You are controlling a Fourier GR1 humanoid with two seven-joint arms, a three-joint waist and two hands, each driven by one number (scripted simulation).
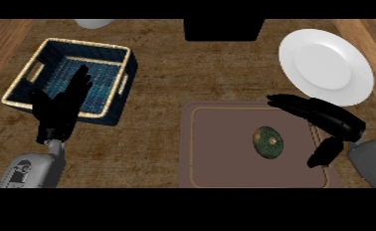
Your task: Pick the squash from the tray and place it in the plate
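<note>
Your right hand [332,119] hovers open beside the squash [268,142] on the tray [220,148]
You see the dark green squash lying in the right half of the brown tray, lower centre-right of the frame; your right hand sits just right of it, fingers [290,103] straight and spread from the thumb, apart from the squash. The white plate [327,63] lies on the desk [158,135] at upper right. Your left hand [58,108] rests open, fingers up, over the blue basket [92,43] at left
</note>
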